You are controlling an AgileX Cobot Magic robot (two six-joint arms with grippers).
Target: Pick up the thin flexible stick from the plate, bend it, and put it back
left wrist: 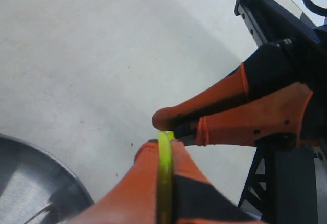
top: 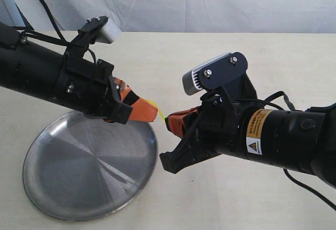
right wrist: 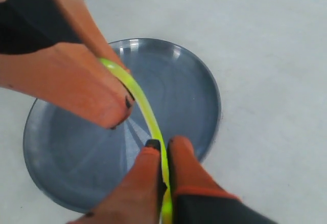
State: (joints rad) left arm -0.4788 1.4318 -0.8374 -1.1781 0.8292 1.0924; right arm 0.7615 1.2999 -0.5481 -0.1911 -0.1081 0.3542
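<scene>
Thin flexible stick (right wrist: 146, 114) looks light, springy and likely slippery; left gripper (top: 148, 111) and right gripper (top: 173, 123) each pinch it tight over the plate (top: 79, 185) rim, with the short span between them bowed.

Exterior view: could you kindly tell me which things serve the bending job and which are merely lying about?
Job: yellow stick, plate, left gripper, right gripper, both shut on the stick.
Lying about: table, white cloth backdrop.

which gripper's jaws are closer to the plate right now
The left gripper: its jaws hang by the plate rim, while the right gripper sits farther out over the table. Both grip the thin flexible stick.
</scene>
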